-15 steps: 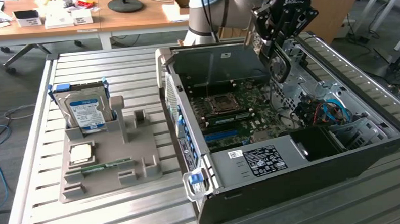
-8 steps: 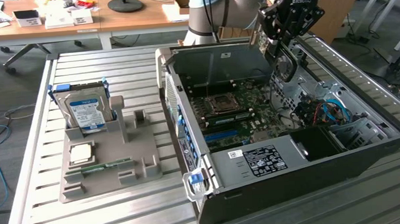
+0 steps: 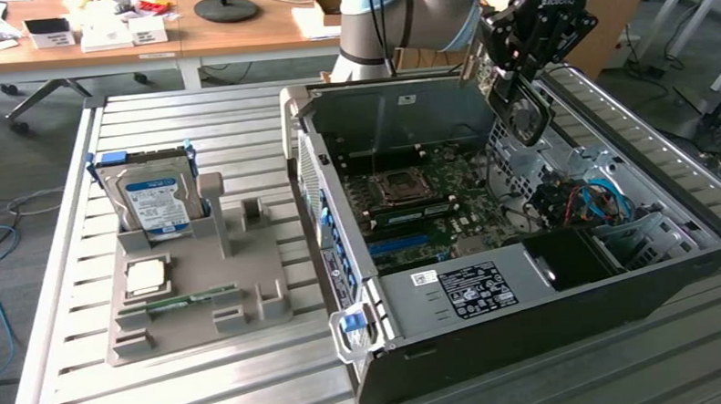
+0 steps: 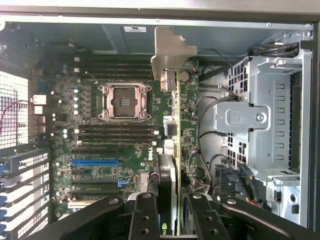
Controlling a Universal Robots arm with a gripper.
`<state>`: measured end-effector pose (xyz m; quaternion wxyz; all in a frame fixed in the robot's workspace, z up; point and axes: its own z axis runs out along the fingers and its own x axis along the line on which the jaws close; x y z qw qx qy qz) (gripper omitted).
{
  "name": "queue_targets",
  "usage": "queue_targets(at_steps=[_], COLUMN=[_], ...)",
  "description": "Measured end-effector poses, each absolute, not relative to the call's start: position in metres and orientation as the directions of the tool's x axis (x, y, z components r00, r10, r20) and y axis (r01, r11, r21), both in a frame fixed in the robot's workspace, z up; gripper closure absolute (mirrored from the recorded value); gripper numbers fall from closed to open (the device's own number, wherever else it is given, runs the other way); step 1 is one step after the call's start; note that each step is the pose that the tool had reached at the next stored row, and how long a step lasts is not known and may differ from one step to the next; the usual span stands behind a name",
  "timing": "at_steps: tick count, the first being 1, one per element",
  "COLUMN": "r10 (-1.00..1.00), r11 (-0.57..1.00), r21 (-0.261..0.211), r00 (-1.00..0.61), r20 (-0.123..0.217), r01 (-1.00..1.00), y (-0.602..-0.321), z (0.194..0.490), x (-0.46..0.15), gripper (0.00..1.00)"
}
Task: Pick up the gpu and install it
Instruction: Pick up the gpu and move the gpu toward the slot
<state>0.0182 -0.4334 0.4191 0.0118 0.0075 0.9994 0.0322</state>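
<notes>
- The counter (image 3: 198, 392), a slatted metal top, is carrying everything I am working with.
- The open case (image 3: 525, 332) is lying on its side on the counter, toward the exterior view's right, with its inside facing up.
- The motherboard (image 3: 446, 207) is lying flat on the floor of the case, with the empty socket (image 3: 399, 189) showing on it.
- In the wrist view the socket (image 4: 124, 101) is sitting in the middle of the board (image 4: 130, 150), with dark slots above and below it and a metal cage (image 4: 260, 115) off to the far side.
- A grey holder (image 3: 255, 298) is resting on the counter at the exterior view's left, well apart from the case.
- A drive (image 3: 153, 202) with a blue-white label is standing upright in the holder's far end.
- The gpu (image 3: 524, 108) is hanging from my claw over the far part of the case, raised above the board, with its flat face upright.
- In the wrist view I am seeing the gpu (image 4: 175, 130) edge-on, lying between the socket and the cage, with its silver bracket at the end farthest from my claw.
- My claw (image 3: 515, 72) is partly closed and pinching the gpu, with one finger pressing on each flat side (image 4: 172, 220).
- A square chip (image 3: 145, 277) is lying in the holder in front of the drive.
- A thin green stick (image 3: 182, 304) is lying in a slot just beside that chip.
</notes>
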Motion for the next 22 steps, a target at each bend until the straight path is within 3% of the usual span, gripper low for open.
queue_targets(at_steps=[22], r10=[0.053], r11=[0.997], r21=[0.063], r00=[-0.998], r20=[-0.023], r01=[0.052], y=[-0.433], z=[0.419], x=[0.058], gripper=[0.73])
